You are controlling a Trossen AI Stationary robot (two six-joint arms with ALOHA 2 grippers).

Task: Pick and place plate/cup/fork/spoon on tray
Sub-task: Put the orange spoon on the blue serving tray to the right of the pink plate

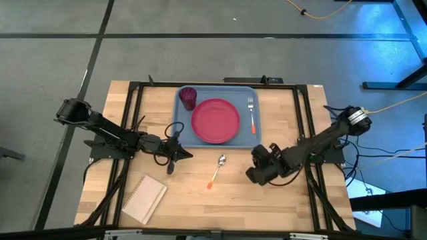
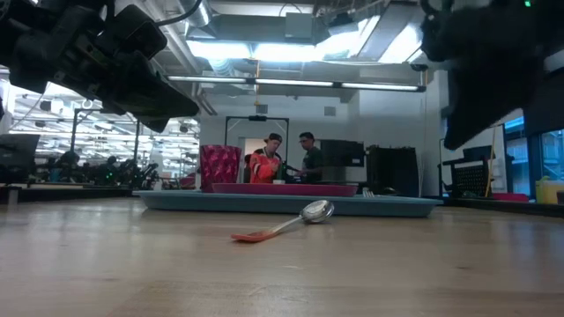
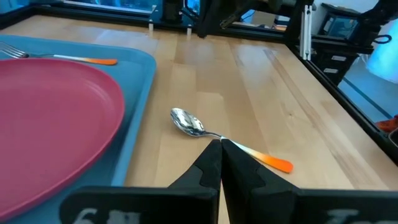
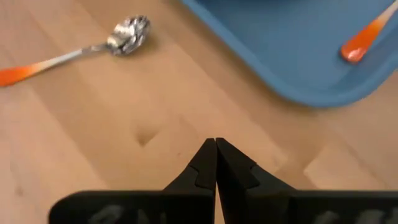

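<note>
We only get part of the plate (image 3: 50, 118) in the left wrist view, cut off at the picture's edge. The fork (image 4: 364, 38) shows just its orange handle end in the right wrist view. In the low view the cup (image 2: 219, 165) blurs behind the tray (image 2: 282, 203) rim.

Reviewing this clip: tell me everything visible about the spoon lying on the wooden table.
The small spoon with a shiny silver rounded bowl and thin orange handle lies flat on the bare light wooden table, off the light blue rectangular plastic tray and just outside its near edge. Its metal bowl points toward the tray; the handle, which fades from silver to orange, angles away. Nothing grips or touches it: it rests on the wood between the two grippers, both shut and clear of it.
</note>
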